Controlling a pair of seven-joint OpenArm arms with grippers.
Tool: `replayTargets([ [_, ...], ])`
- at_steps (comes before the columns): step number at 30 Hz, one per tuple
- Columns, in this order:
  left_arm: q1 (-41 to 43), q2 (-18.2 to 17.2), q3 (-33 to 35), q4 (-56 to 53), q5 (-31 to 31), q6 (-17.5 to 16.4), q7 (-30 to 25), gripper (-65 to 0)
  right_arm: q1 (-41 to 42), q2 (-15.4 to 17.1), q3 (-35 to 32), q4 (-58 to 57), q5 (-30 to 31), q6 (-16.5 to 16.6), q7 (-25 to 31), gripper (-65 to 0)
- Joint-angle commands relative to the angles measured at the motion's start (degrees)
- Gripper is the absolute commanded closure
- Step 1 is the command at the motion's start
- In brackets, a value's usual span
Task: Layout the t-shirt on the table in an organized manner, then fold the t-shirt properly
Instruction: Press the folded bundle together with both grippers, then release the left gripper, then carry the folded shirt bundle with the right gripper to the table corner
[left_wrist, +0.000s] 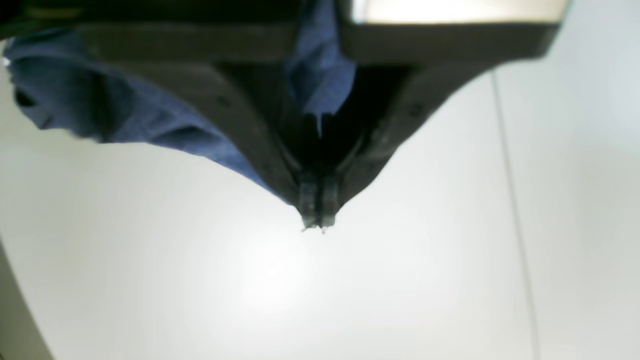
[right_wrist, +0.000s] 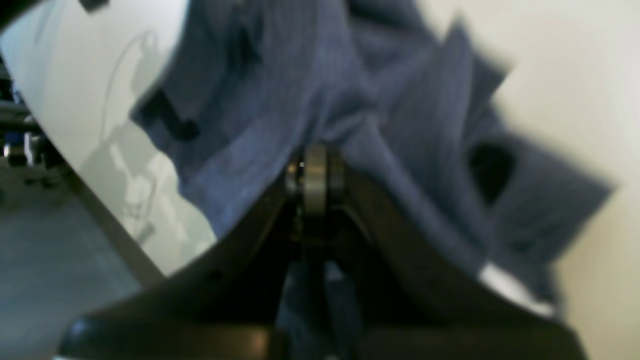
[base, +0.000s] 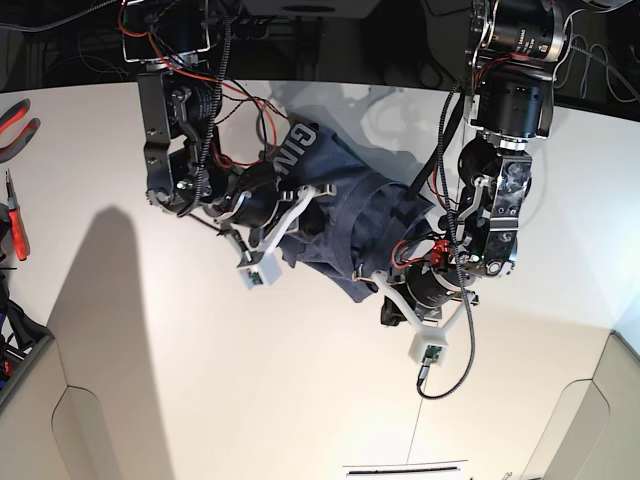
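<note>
The left gripper (left_wrist: 316, 220) is pressing its two tips tight together, and a bit of blue cloth is sitting up between the black fingers (left_wrist: 250, 145) behind the tips. That cloth is the t-shirt (left_wrist: 125, 110). It is hanging off to one side of the gripper, above the white surface (left_wrist: 250, 280). A thin dark line (left_wrist: 515, 215) is running across the surface nearby.

The right gripper (right_wrist: 315, 175) is also squeezing shut, and it is pinching a fold of the t-shirt (right_wrist: 280, 90). The blue cloth is bunching up all around its tips and spreading away in soft, wrinkly folds. The wrist pictures are blurry, so small details are hard to see.

From the base view, the t-shirt (base: 330, 215) is lying in a crumpled heap near the far middle of the surface (base: 200, 380), between the two arms. Some white letters (base: 295, 140) are showing on its far edge. The left gripper (base: 392, 275) is sitting at the near side of the heap, and the right gripper (base: 300, 205) is reaching in from the other side. Red-handled tools (base: 15, 125) are lying far away at the surface's edge.
</note>
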Motion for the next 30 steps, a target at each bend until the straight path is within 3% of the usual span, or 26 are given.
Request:
replayTargets([
  [1, -1.6, -0.2, -0.1, 1.0, -0.4, -0.2, -1.9, 0.0, 1.1, -0.3, 0.0, 2.5, 1.2, 0.3, 1.4, 0.0],
  [6, -1.9, -2.1, -3.4, 2.6, -0.4, -0.2, -5.9, 0.0, 1.0, -0.3, -0.1, 6.9, 1.2, 1.2, 1.8, 0.0],
  [13, -2.8, -5.2, -9.6, 3.2, -0.4, -0.2, -6.1, 0.0, 1.0, -0.3, -3.2, 7.0, 0.6, 7.8, 2.3, 0.0],
  [21, -2.7, -8.1, -9.7, 3.2, -0.4, -0.2, -5.9, 0.0, 1.9, 0.0, -12.0, 0.9, -16.2, 7.7, 8.7, 0.0],
  [25, -2.5, -8.1, -9.7, 3.2, -0.4, -0.2, -5.9, 0.0, 4.8, 0.0, -12.7, -8.3, -19.1, 5.0, 8.7, 0.0],
  [30, -2.1, -8.1, -9.7, 3.2, -0.4, -0.2, -5.8, 0.0, 8.3, 1.1, -11.3, -16.9, -24.5, -3.7, 8.7, 0.0],
])
